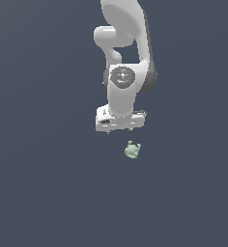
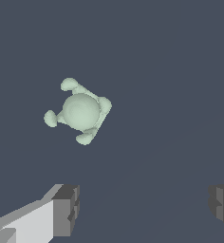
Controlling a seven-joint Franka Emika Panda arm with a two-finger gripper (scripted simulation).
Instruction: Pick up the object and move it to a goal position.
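Exterior view: the white Franka arm (image 1: 123,53) hangs down from the top of the frame over a flat, dark blue-grey surface (image 1: 43,183). Its gripper (image 1: 120,129) points downward, and only short stubs of the fingers show below the white hand body. The object (image 1: 132,150), a small pale mint-green lump with rounded knobs, lies on the surface just below the gripper and a little toward the exterior view's right of it, apart from it and not touched.

The wrist view looks straight down on the object (image 2: 80,111): a round central dome with four small knobbed limbs sticking out at angles. Two grey finger pads (image 2: 66,210) appear at the edge of that picture, set far apart with bare surface between them, so the gripper (image 2: 144,206) stands wide open and holds nothing. The object sits clear of both fingers, outside the gap between them and nearer the pad on the white finger than the other one.
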